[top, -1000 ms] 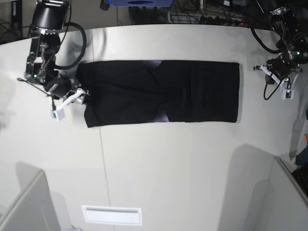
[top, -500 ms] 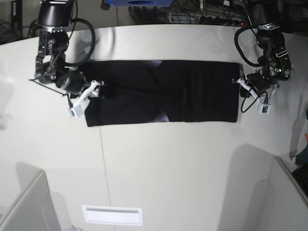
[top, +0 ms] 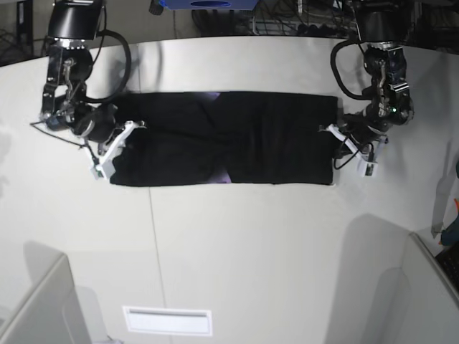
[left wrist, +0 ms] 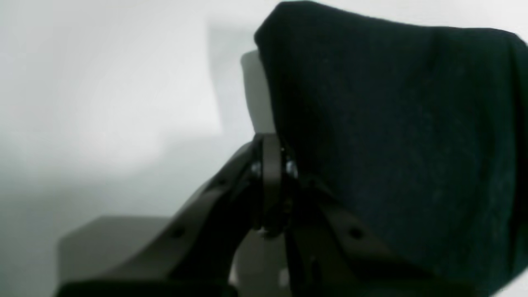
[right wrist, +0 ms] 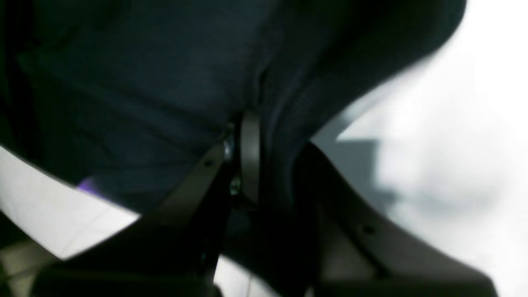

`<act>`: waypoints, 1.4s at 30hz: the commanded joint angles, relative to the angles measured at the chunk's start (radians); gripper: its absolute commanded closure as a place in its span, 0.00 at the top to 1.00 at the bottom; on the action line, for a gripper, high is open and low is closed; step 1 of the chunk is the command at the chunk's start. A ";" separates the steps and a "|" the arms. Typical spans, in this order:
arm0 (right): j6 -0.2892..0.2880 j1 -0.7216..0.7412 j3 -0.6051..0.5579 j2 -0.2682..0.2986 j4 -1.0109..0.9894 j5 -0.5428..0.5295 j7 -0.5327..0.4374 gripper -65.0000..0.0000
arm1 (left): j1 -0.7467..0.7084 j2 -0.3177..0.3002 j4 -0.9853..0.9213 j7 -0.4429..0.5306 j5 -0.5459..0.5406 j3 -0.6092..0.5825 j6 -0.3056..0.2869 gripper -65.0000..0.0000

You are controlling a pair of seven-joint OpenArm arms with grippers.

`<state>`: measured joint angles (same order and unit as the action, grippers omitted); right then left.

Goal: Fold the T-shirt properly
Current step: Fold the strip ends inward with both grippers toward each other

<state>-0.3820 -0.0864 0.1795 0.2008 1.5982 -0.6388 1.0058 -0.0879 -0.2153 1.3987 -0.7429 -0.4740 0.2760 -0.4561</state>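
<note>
Base view: 2 arms reaching down from the far table edge, 1 per side. Right arm w/ right gripper (top: pixel 118 140) sitting at the view's left, wrist bent inward, white-tipped fingers (top: pixel 100 162) angling toward the near edge. Right wrist view: jaws closing on dark cloth, fabric bunching between them. Left arm w/ left gripper (top: pixel 346 140) sitting at the view's right, elbow folding back. Left wrist view: jaws shut beside a cloth edge, fabric lying next to 1 finger.
</note>
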 commanded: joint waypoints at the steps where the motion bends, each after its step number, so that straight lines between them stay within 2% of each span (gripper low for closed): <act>1: -0.008 0.015 -0.022 -0.007 0.054 -0.029 0.000 0.00 | -0.002 0.009 -0.005 -0.082 0.044 -0.007 0.015 0.00; 3: 0.039 0.012 -0.067 -0.008 0.113 -0.029 0.015 0.00 | 0.012 0.023 -0.006 -0.088 0.044 -0.016 0.027 0.00; 9: 0.232 -0.005 -0.278 -0.041 0.284 -0.036 0.014 0.00 | 0.006 0.032 0.037 -0.093 0.044 -0.125 0.027 0.00; 11: 0.291 -0.011 -0.323 -0.080 0.302 -0.036 0.017 0.00 | 0.003 0.035 0.054 -0.093 0.044 -0.125 0.027 0.00; 14: 0.337 -0.009 -0.380 -0.134 0.299 -0.032 0.012 0.00 | -0.019 0.030 0.070 -0.094 0.044 -0.120 0.027 0.00; 19: 0.395 0.001 -0.460 -0.195 0.299 -0.031 0.009 0.00 | -0.057 -0.014 0.107 -0.094 0.044 -0.120 0.027 0.00; 26: 0.458 0.046 -0.542 -0.272 0.248 -0.029 0.006 0.00 | -0.105 -0.042 0.159 -0.094 0.044 -0.119 0.027 0.00; 34: 0.501 0.069 -0.636 -0.277 0.155 -0.034 -0.100 0.00 | -0.118 -0.045 0.159 -0.094 0.044 -0.119 0.027 0.00; 40: 0.501 0.090 -0.641 -0.280 0.130 -0.032 -0.110 0.00 | -0.118 -0.045 0.159 -0.094 0.044 -0.119 0.027 0.00; 42: 0.501 0.106 -0.641 -0.297 0.107 -0.034 -0.109 0.00 | -0.118 -0.045 0.159 -0.094 0.044 -0.119 0.027 0.00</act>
<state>0.1238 0.0032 -0.4583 -0.0788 1.6859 -0.6506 0.9100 -0.1978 -0.2520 1.5558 -0.7860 -0.4686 0.1562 -0.4416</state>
